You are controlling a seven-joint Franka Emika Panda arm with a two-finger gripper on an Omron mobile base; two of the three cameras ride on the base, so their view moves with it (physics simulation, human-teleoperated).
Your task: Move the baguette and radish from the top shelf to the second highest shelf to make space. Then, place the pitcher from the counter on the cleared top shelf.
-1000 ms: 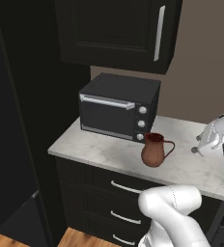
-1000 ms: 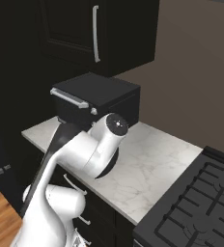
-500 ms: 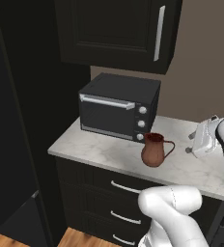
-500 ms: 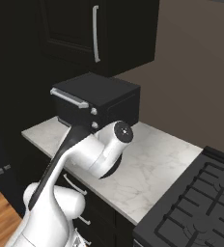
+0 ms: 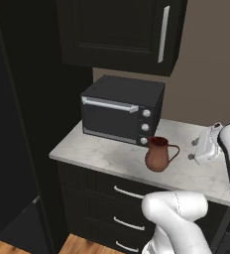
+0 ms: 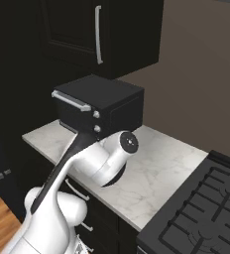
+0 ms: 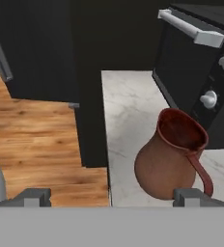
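The reddish-brown pitcher point(image 5: 158, 155) stands upright on the light speckled counter point(image 5: 102, 154), just in front of the oven's right corner, handle pointing right. My gripper point(image 5: 192, 150) hovers to its right at about handle height, open and holding nothing. In the hand view the pitcher point(image 7: 169, 161) sits right of centre on the counter point(image 7: 128, 111), close ahead of the open gripper point(image 7: 114, 198); the right fingertip point(image 7: 193, 197) is level with the jug's handle side. The baguette, the radish and both fridge shelves are out of view.
A black toaster oven point(image 5: 122, 111) stands on the counter behind the pitcher, under a black wall cabinet point(image 5: 122, 30). Black drawers point(image 5: 127, 193) lie below. A dark fridge side point(image 5: 13, 124) rises at the left. A stove point(image 6: 201, 218) adjoins the counter at the right.
My gripper has moved left across the counter toward the pitcher's handle, still open. The arm's elbow has swung along with it. The pitcher has not moved.
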